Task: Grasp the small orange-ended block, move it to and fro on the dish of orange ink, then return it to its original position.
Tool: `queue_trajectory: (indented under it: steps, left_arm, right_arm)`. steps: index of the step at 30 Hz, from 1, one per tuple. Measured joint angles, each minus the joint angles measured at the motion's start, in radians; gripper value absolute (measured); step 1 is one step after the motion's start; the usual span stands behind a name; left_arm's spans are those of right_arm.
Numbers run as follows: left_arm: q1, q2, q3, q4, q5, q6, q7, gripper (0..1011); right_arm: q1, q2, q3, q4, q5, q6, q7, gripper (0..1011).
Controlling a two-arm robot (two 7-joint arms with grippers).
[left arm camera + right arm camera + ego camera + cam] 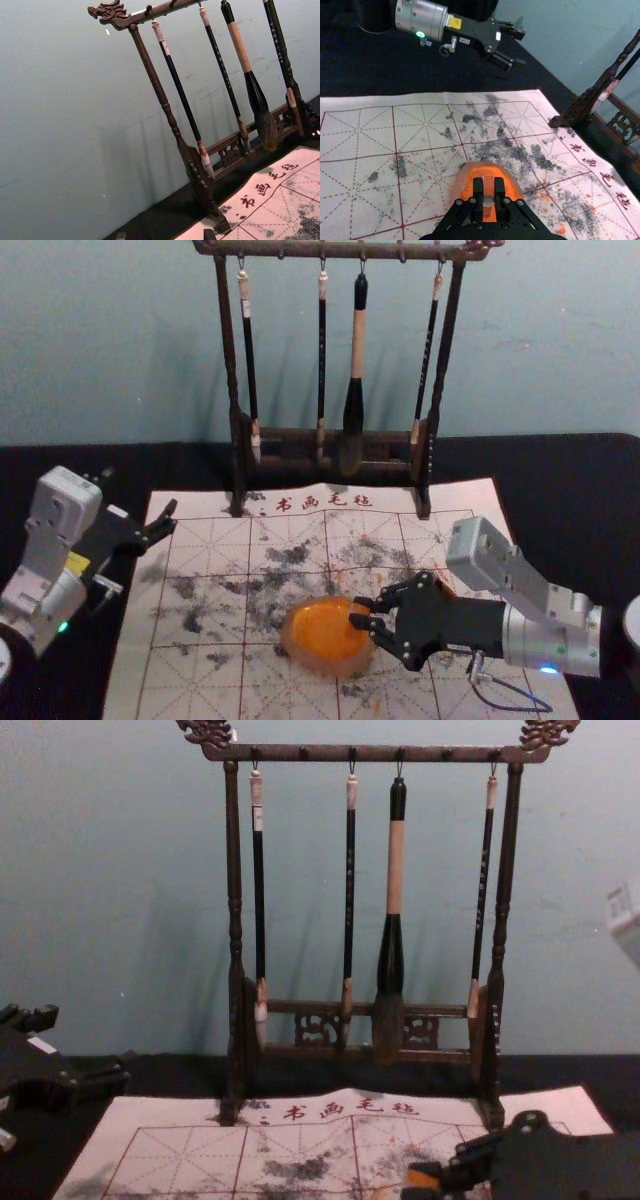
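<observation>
Our right claw [360, 612] is clamped on the small block [488, 186], w/ the block over the near-claw side of the dish [302, 658]. Imo we're at the ink-rubbing step; can't tell if the block touches the ink rn. Next we prob need a low, gentle to-and-fro w/o shoving the dish, then put the block back. Dish has orange ink [325, 632] in it & sits on the gridded mat [200, 680]. Left claw [173, 518] is parked by the mat's left edge, fingers apart, fyi.
</observation>
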Motion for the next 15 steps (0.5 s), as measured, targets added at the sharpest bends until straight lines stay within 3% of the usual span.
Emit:
queue_trajectory:
  steps: [15]
  left_arm:
    - [0.000,0.000,0.000,0.000,0.000,0.000,0.000,1001]
  right_arm:
    - [0.042,-0.028,-0.043,0.028,-0.017,0.034,0.004,91]
